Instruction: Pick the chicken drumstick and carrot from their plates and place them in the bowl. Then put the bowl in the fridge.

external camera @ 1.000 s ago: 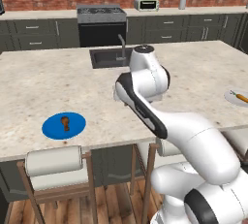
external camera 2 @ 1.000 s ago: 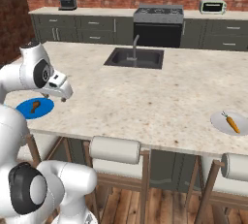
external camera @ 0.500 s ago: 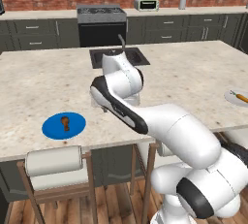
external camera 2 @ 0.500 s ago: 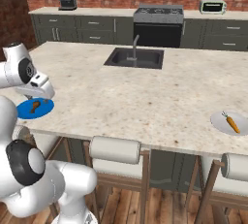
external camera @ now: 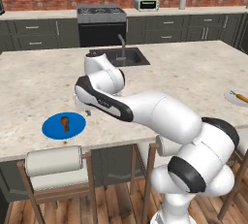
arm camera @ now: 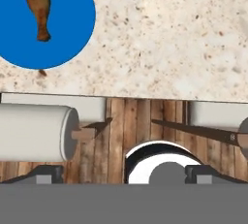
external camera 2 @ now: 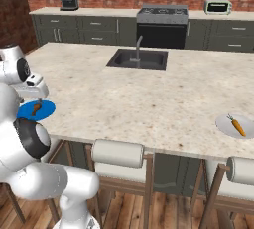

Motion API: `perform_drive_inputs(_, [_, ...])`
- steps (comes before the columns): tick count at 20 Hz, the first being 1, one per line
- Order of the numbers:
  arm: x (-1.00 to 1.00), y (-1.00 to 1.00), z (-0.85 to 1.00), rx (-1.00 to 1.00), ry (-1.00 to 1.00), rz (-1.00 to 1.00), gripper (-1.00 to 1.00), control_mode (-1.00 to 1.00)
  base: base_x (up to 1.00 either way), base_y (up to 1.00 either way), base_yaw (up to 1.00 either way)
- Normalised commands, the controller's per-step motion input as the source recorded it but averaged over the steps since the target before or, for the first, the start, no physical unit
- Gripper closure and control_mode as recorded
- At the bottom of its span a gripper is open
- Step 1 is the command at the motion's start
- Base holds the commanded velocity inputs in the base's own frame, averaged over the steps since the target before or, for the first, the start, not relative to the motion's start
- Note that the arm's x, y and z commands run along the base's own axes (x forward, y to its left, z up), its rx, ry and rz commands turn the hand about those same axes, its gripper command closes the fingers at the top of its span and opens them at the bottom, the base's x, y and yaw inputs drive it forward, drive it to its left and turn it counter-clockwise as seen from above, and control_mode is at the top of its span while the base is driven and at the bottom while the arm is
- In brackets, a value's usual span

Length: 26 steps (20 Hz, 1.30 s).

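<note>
One chicken drumstick [arm camera: 39, 10] on blue plate [arm camera: 72, 34]

A glossy white arm [external camera: 160, 116] of rounded segments, with dark grey bands at its joints.

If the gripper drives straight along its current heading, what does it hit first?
Most likely bare speckled beige countertop, near the island's front edge. The bright blue round plate with the dark-brown chicken drumstick sits off to one side of that line. Depth is unclear.
</note>
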Motion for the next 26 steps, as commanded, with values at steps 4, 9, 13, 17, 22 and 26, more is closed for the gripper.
perform_drive_inputs(4, [0.4,0.56,-0.32,-0.02,-0.01,0.0,-1.0,-1.0,0.0,0.0,0.0])
perform_drive_inputs(9, [0.47,0.52,-0.31,0.0,0.0,0.0,-1.0,-1.0,0.0,0.0,0.0])
perform_drive_inputs(13, [0.39,0.46,-0.3,0.0,0.0,0.0,-1.0,-1.0,0.0,0.0,0.0])
perform_drive_inputs(17, [0.33,0.35,-0.27,0.0,0.0,0.0,-1.0,-1.0,0.0,0.0,0.0])
perform_drive_inputs(22, [0.33,0.23,-0.25,0.0,-0.06,0.0,-1.0,-1.0,0.0,0.0,0.0])
perform_drive_inputs(26, [0.42,0.21,-0.28,0.04,0.0,0.0,-1.0,-1.0,0.0,0.0,0.0])
